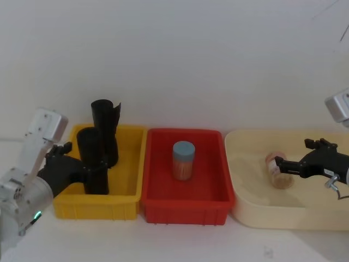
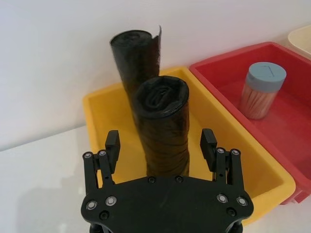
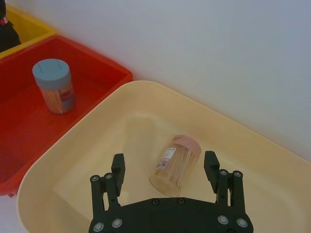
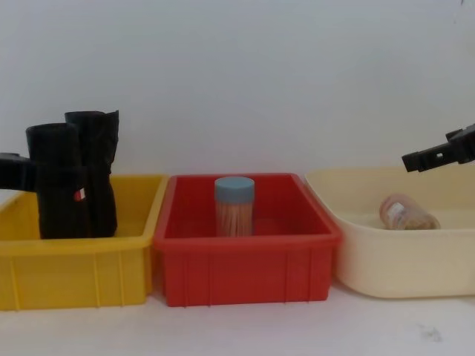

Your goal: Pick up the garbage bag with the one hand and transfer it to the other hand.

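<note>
The garbage bag (image 2: pixel 163 124), a tall black roll with a small red-and-white label (image 4: pixel 78 194), stands upright in the yellow bin (image 1: pixel 126 203). My left gripper (image 2: pixel 160 145), on the green-ringed arm, is open with a finger on each side of the roll's middle and a small gap on both sides. In the head view this left gripper (image 1: pixel 90 170) reaches in from the bin's left. My right gripper (image 3: pixel 164 167) hangs open over the cream basin (image 1: pixel 256 215), just above a lying toothpick jar (image 3: pixel 175 162).
A second black roll with a ragged top (image 1: pixel 106 131) stands right behind the garbage bag. The red bin (image 1: pixel 185 210) in the middle holds an upright blue-lidded jar (image 1: pixel 184 160). A white wall runs close behind all three containers.
</note>
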{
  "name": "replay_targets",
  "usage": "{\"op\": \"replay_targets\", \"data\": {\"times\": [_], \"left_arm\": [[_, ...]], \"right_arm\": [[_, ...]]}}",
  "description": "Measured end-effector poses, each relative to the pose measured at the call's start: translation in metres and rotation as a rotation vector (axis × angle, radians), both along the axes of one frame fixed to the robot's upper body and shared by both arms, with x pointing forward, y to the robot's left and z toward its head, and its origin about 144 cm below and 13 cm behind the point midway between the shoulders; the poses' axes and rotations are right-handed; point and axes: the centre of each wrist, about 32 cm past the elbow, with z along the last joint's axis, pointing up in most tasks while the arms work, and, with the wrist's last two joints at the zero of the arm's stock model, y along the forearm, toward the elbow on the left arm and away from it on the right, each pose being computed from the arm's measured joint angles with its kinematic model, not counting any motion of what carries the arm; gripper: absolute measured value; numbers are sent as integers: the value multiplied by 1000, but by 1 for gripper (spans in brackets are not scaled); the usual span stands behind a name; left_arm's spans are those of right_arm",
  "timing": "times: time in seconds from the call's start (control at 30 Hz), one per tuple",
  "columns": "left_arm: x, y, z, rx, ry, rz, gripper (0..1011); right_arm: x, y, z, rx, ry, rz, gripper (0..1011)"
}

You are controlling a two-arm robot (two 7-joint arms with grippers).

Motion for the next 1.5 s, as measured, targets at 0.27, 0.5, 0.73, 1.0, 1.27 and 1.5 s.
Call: {"op": "replay_targets", "data": {"times": [0.27,0.5,0.73,1.0,1.27,1.5], "left_arm": [[17,-2,1,-16,39,-43,1002],[24,-3,1,-23,58,-63,1001],[29,-3,2,-27,69,-75,888],[31,-4,2,-29,75,-81,657],[32,-4,2,-30,78,-84,477],[34,-6,7,-33,67,-99,429]], "right_arm": [[0,0,0,0,0,0,1000],[0,0,0,0,0,0,1000],[0,0,0,0,0,0,1000],[0,0,0,0,0,0,1000],[0,0,0,0,0,0,1000],[0,0,0,0,0,0,1000]]}}
